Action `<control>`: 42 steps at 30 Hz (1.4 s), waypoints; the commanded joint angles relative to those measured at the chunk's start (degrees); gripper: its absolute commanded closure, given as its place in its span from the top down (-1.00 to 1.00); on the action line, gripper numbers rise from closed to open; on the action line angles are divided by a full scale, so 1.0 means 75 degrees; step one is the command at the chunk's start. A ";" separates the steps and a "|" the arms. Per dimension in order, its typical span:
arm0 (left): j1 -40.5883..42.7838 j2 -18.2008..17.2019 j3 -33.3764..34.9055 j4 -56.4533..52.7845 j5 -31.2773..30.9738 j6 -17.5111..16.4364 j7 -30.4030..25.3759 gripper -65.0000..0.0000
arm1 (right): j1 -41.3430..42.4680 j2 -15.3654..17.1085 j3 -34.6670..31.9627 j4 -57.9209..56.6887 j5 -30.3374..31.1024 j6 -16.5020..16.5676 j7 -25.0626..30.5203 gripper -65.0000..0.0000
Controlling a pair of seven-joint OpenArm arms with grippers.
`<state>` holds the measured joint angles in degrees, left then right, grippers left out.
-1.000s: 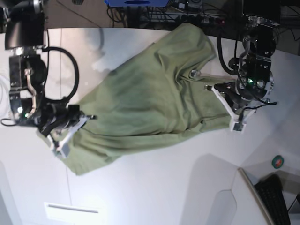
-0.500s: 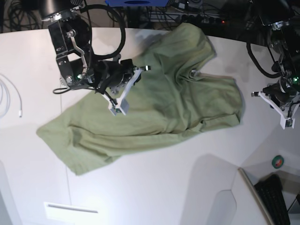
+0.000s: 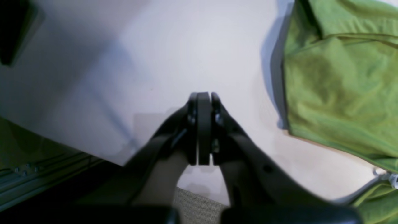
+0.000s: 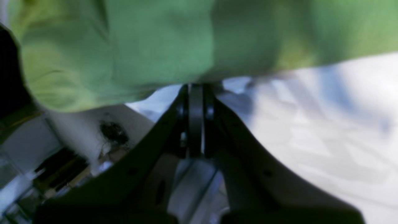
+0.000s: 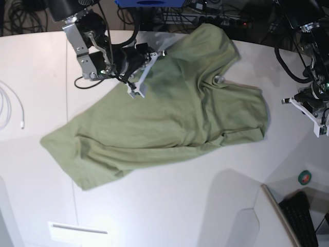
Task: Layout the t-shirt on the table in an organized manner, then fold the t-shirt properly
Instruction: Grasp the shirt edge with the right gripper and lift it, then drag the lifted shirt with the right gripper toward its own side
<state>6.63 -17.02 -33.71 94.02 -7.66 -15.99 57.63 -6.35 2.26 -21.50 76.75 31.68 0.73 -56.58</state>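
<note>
Now the t-shirt lies loose and crumpled across the tabletop, its nearest corner dropped flat and one sleeve still bunched. Further back, both arms have let go and the left has pulled away. The left claw hangs closed and empty just off the shirt's edge; the right claw, also closed on nothing, presses against the shirt's far edge. Spreading remains unfinished, so regrasping probably comes next.
</note>
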 commanded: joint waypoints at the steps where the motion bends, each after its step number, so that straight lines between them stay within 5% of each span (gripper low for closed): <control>1: -0.0082 -0.0140 -0.0047 0.0165 -0.0004 0.0016 -0.0105 -1.00 | 0.0055 0.0150 0.0024 0.0005 -0.0186 -0.0080 -0.0034 -1.00; 15: -0.0070 -0.0140 -0.0047 0.0165 0.0008 0.0016 -0.0105 -1.00 | 0.0278 0.1591 0.2321 0.0463 -0.0151 -0.0045 -0.0538 -1.00; 19: -0.0082 -0.0140 -0.0070 0.0153 0.0008 0.0016 -0.0105 -1.00 | 0.0044 0.1392 0.2286 0.2279 -0.0163 -0.0092 -0.1312 -1.00; 25: -0.0105 -0.0163 -0.0105 0.0130 0.0054 0.0016 -0.0105 -1.00 | 0.0360 0.0161 0.1653 0.3545 -0.0198 -0.0092 -0.2566 -1.00; 34: -0.0082 -0.0175 -0.0105 0.0153 0.0054 0.0016 -0.0105 -1.00 | 0.0888 -0.0401 -0.0586 0.0509 -0.0210 -0.0092 -0.0937 -1.00; 38: -0.0082 -0.0175 -0.0105 0.0141 0.0066 0.0016 -0.0105 -1.00 | 0.0852 -0.0296 -0.0644 -0.0405 -0.0210 -0.0092 -0.0456 -1.00; 42: -0.0082 -0.0175 -0.0105 0.0141 0.0066 0.0016 -0.0105 -1.00 | 0.0759 0.0337 -0.0328 -0.0499 -0.0198 -0.0092 -0.0363 -1.00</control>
<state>6.55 -17.32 -34.09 94.11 -7.38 -16.10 57.65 -0.99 3.97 -24.27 72.79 34.54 1.17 -59.22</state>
